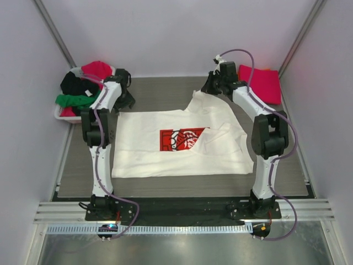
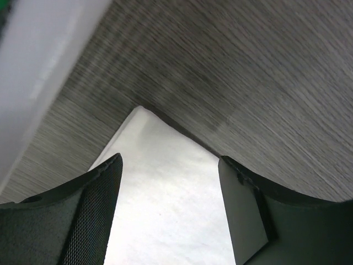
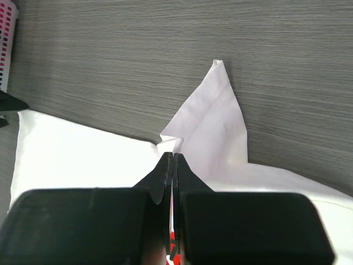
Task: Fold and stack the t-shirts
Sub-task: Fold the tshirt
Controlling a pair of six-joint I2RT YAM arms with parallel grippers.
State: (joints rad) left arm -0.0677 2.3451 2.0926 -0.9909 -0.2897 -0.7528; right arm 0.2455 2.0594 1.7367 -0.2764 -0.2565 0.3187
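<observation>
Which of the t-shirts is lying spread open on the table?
The cream-white t-shirt with the red chest print; the magenta-pink one looks folded at the far right, and the rest are bunched in the basket.

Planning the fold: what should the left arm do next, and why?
Probably lower the left gripper and close on the cream-white t-shirt corner: its fingers stand open with that corner between them, not yet gripped. The right gripper is shut.

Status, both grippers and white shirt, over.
Left gripper open over cream-white t-shirt corner. Right gripper shut at far edge. Shirt flat on the left, right side rumpled. Nothing blocking.
</observation>
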